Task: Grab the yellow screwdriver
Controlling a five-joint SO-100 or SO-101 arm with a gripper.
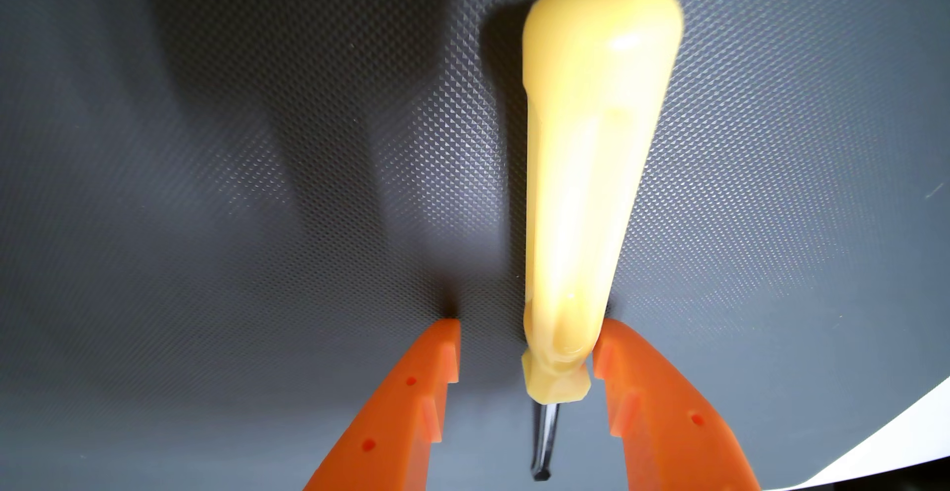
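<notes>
Yellow screwdriver [591, 187] lying on a dark bumpy mat [231, 213], orange claw [532, 331] spread wide around its thin end, right finger [642, 393] touching or almost touching the handle, dark metal tip blurry, finger bases cut off at the bottom edge

Yellow screwdriver [586, 187] lying flat on the dark textured worktop [205, 213], pale glossy handle widening toward the top of the wrist view, faceted collar at its narrow end, thin dark metal shaft (slightly blurred) pointing toward the bottom edge
</notes>
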